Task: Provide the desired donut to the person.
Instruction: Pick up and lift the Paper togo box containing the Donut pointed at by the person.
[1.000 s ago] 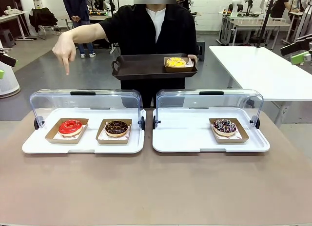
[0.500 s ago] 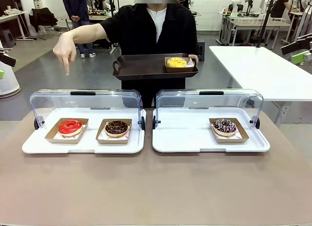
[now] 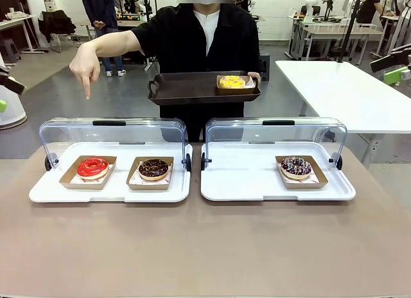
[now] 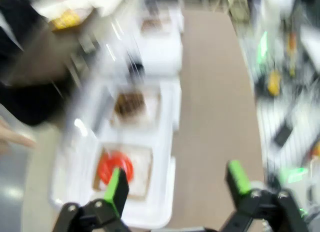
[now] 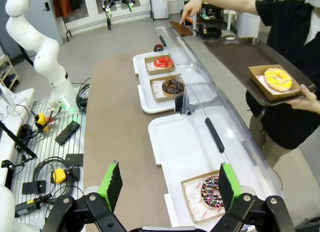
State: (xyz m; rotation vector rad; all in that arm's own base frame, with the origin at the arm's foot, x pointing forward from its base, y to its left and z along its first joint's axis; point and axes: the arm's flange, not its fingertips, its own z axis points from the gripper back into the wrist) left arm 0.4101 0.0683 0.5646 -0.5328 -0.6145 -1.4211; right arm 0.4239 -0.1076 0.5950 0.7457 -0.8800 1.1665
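L arm (image 3: 13, 85), cut off at edge, sits lower than before. Red donut (image 4: 115, 167) is motion-blurred beyond L claw (image 4: 176, 176). L claw and R claw (image 5: 169, 176) both apart.

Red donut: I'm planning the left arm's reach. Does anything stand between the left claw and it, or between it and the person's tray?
Nothing visible blocks the open left claw from the red donut. The rolled-back clear lid stands between the donut and the dark tray the person holds beyond it.
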